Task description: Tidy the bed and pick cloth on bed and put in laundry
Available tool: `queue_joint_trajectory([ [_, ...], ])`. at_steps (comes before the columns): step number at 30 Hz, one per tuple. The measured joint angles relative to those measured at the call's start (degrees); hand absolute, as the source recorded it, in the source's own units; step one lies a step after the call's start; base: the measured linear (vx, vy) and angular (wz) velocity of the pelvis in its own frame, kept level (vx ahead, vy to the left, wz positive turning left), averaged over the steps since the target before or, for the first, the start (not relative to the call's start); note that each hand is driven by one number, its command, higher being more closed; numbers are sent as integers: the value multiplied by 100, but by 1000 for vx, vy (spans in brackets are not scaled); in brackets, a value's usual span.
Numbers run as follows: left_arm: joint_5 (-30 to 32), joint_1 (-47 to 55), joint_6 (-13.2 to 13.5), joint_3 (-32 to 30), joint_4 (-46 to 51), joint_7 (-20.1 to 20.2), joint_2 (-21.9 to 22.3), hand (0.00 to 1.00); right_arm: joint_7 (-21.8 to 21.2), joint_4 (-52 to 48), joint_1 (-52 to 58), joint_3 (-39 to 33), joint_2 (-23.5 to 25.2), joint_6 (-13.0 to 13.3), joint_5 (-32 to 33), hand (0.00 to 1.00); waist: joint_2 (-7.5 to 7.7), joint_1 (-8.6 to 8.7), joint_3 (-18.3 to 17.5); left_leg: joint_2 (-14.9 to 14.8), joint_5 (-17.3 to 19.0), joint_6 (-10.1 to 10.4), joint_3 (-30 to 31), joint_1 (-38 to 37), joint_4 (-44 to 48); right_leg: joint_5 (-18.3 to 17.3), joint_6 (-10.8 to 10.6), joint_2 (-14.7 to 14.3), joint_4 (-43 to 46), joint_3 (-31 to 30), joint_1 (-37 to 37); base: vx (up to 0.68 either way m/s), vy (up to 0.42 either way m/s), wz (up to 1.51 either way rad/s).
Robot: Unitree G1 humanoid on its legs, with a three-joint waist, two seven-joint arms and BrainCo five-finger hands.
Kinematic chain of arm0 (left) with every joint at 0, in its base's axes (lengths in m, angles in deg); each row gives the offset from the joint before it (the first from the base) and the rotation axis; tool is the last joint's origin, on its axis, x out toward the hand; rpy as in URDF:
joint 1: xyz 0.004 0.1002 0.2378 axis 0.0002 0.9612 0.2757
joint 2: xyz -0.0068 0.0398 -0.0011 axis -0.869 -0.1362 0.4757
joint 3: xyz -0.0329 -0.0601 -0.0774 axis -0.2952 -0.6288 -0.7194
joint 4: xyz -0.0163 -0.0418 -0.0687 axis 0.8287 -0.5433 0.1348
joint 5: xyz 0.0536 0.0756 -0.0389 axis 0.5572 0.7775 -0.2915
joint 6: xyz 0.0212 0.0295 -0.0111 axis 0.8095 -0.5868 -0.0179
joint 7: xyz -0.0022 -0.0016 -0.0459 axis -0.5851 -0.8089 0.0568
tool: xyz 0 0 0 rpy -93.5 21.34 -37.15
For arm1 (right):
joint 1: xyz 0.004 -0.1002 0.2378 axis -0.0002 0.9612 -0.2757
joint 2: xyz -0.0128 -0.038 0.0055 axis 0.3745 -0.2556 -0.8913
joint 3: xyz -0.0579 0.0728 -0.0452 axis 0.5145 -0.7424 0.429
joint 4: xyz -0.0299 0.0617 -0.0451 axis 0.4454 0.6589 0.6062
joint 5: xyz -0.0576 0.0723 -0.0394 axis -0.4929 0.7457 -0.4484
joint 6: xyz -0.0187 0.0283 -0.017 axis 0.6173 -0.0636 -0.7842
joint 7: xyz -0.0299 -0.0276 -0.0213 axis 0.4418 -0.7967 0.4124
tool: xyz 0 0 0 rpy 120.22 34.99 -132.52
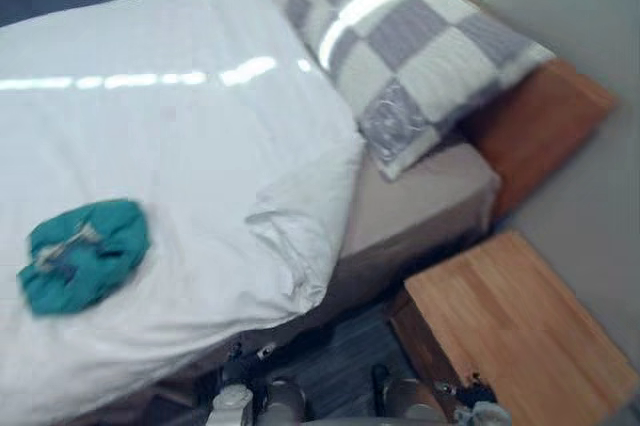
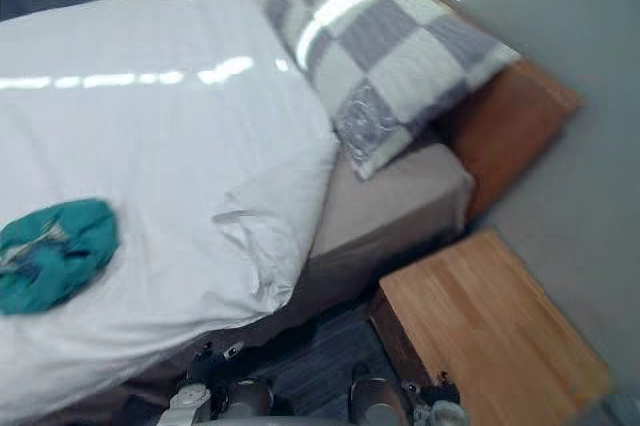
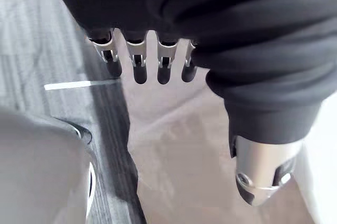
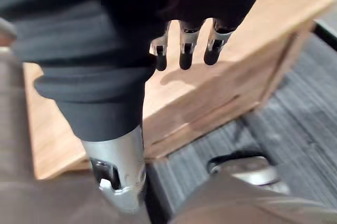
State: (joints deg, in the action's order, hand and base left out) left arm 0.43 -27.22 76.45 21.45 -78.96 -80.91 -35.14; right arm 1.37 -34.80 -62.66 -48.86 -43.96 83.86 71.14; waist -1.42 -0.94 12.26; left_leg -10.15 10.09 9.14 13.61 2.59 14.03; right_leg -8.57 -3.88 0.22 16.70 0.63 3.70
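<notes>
1. Left hand [image 3: 139,66]: fingers noted straight and loose, nothing held, beside the bed's edge.
2. Right hand [image 4: 184,50]: fingers likewise relaxed and empty, close by the wooden nightstand [image 1: 520,331].
3. Teal cloth [image 1: 85,254] is seen bunched on the white duvet [image 1: 170,136], toward its near side.
4. Checked pillow [image 1: 400,56] is recorded farther up, against the wooden headboard [image 1: 545,121].

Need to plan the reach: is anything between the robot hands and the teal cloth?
Nothing visible lies on the white duvet around the teal cloth. The left robot hand hangs open by the bed's side, the right robot hand open over the wooden nightstand; apparently only that side needs clearing.
</notes>
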Motion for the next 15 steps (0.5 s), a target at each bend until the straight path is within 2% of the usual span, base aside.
queue_joint_trajectory([
  [1, -2, 9, 21, -1, 45, 4, -5, 0, 7, -101, -61, -4, 66, -1, 41, 0, 1, -31, -10, -149, -189, -70, -516, -1, -180, 22, 80, 58, -92, 295, -74, 11, -256, 125],
  [2, -1, 1, 16, -1, 37, 5, -14, 0, 4, -115, -78, -11, 100, 4, 68, 0, 5, -9, -12, -201, -219, -125, -820, 32, -192, 30, 104, 101, -115, 419, -97, -12, -185, 111],
  [4, 3, 2, -7, -13, 30, 6, -18, 0, 1, -200, -103, -114, 188, 16, 172, 0, 32, 19, -14, -418, -211, -225, -2354, 77, 77, 35, 129, 316, -189, 744, -180, -43, -59, 91],
  [5, 4, 7, -44, 9, 18, 8, -15, 0, 1, -186, -95, -228, 240, 7, 235, 0, 6, 31, -33, -520, -142, -344, -3137, 46, 389, 39, 129, 444, -191, 904, -208, -54, 87, 85],
  [6, 10, 24, -105, 28, -34, 14, 5, 0, 1, -129, -94, -378, 272, 1, 336, 0, -65, 43, -75, -514, -135, -364, -3736, -81, 412, 43, 53, 517, -203, 1033, -225, -41, 132, 75],
  [8, 8, 29, -116, 34, -43, 64, -90, 0, 1, -23, -112, -452, 319, -20, 446, 0, 24, 14, -120, -257, -362, -416, -3743, -216, -44, 130, -105, 655, -383, 1029, -290, -49, 120, 36],
  [9, 10, 91, -126, 63, -50, 124, -163, 0, -2, 39, -90, -522, 397, -24, 532, 0, 133, 26, -183, 3, -626, -462, -3729, -432, -621, 306, -130, 726, -723, 1012, -388, -48, 113, 12],
  [11, 14, 140, -156, 70, -140, 134, -281, 0, -1, 42, -44, -822, 478, -44, 631, 0, 223, 81, -264, 287, -1007, -524, -3724, -724, -1371, 473, -182, 807, -1047, 1040, -530, 3, 132, 13],
  [13, 12, 170, -193, 67, -157, 146, -376, 0, 11, -345, 4, -1219, 504, -169, 769, 0, 243, 141, -276, 436, -1170, -575, -3719, -811, -1715, 564, -226, 862, -1144, 1036, -552, 12, 110, 9],
  [15, 14, 217, -213, 69, -156, 244, -411, 0, 114, -1251, 103, -1490, 489, -236, 771, 0, 234, 207, -279, 526, -1223, -623, -3742, -850, -1837, 633, -239, 895, -1202, 996, -545, -1, 96, -7],
])
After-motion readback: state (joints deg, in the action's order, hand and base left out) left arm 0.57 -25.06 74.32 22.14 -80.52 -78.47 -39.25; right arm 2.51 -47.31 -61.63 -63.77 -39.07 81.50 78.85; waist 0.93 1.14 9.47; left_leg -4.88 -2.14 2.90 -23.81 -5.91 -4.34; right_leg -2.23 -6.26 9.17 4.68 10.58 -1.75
